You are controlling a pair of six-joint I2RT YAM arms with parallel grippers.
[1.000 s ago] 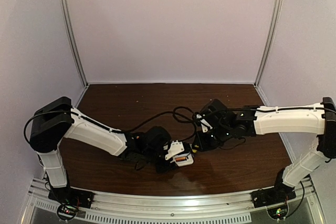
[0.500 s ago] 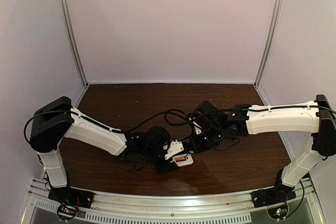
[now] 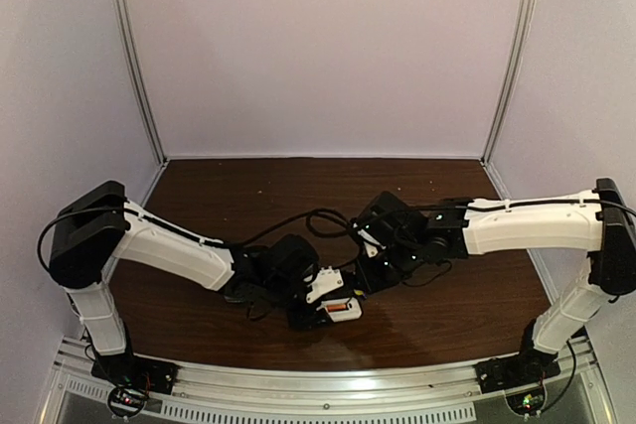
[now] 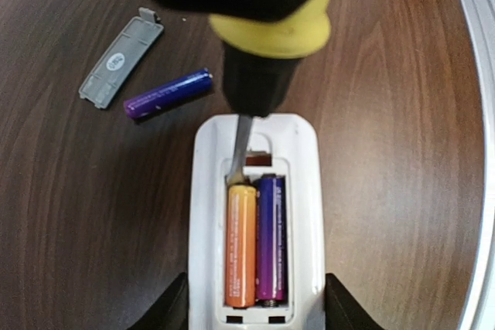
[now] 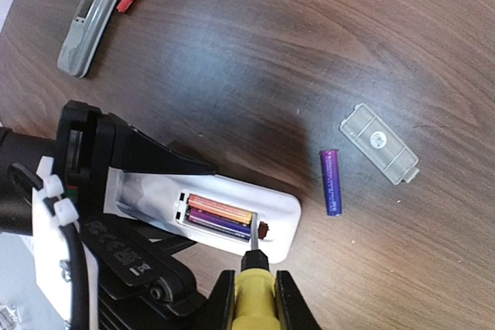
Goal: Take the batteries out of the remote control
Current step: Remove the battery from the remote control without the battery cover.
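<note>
The orange cylindrical battery (image 4: pixel 240 245) lies lengthwise in the open bay of the white plastic remote (image 4: pixel 205 214), its far end at the blade tip of the yellow-handled screwdriver (image 4: pixel 271 32). The right gripper (image 5: pixel 255 299) clamps that tool, at a steep angle to the battery's long axis. The left gripper (image 4: pixel 255 311) grips the remote by its sides.
</note>
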